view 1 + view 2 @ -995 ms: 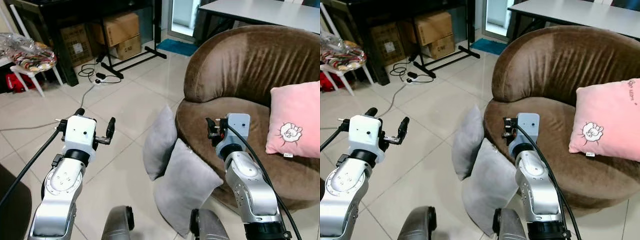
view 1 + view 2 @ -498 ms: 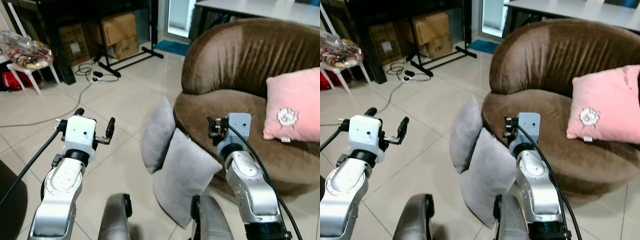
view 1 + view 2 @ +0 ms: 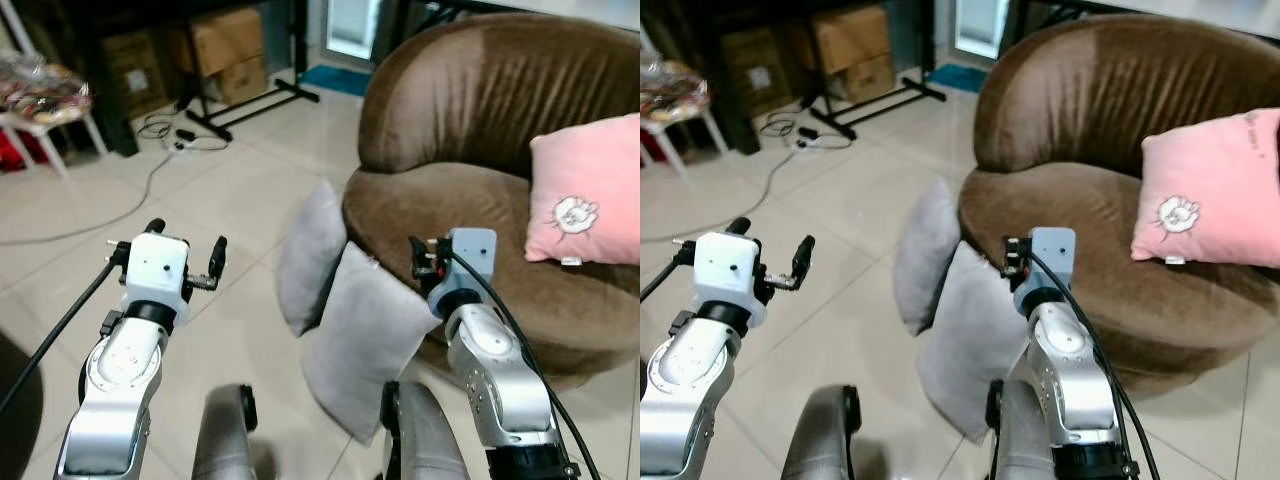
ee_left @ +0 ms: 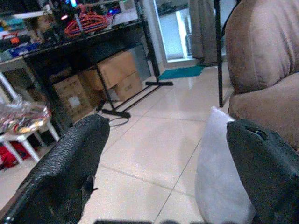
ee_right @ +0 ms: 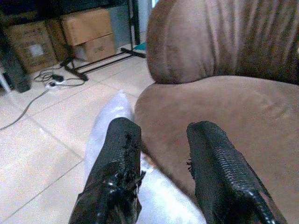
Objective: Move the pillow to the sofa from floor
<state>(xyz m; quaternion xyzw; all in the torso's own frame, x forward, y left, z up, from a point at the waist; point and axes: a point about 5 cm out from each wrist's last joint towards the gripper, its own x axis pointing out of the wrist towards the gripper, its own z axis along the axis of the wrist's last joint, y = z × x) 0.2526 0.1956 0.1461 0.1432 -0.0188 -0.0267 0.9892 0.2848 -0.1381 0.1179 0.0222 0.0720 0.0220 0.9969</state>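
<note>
- Two grey pillows stand on edge on the tiled floor (image 3: 240, 200), leaning against the front of the brown sofa (image 3: 480, 110): the near pillow (image 3: 362, 340) and the far pillow (image 3: 308, 258).
- A pink pillow (image 3: 588, 200) rests on the sofa seat.
- Left pincer (image 3: 185, 255) hovers over the floor, fingers spread wide, holding nothing.
- Right pincer (image 5: 163, 172) sits above the near pillow, fingers apart, empty.

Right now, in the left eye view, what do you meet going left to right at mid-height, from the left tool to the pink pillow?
Left tool → far grey pillow → near grey pillow → right tool → pink pillow on the sofa.
</note>
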